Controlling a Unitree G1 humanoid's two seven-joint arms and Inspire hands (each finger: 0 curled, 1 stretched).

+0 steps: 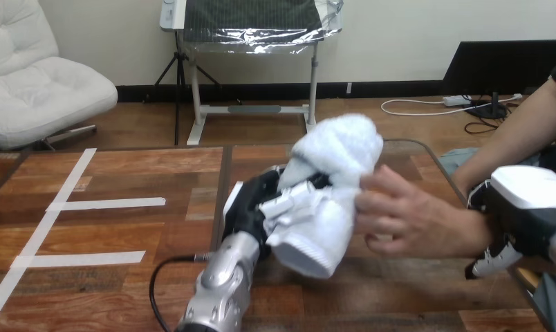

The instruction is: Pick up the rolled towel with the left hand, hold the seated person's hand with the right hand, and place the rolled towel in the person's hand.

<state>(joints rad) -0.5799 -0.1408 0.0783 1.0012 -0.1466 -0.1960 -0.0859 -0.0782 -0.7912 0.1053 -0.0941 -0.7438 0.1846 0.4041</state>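
My left hand (265, 207) is over the middle of the table, its fingers (296, 199) curled round a rolled white towel (334, 155). The towel is tilted, its top end to the upper right and its lower end toward me. The person's hand (413, 221) reaches in from the right, fingers loosely curled, its fingertips touching the towel's right side. At the right edge, my right hand (521, 211) sits at the person's wrist. Its fingers (493, 261) curl under the wrist and its black thumb side lies over it.
White tape strips (106, 203) mark the wooden table (144, 173) at the left. The table's right edge (445, 173) runs close behind the person's forearm (517, 138). There is bare table to the left of my left arm (223, 283).
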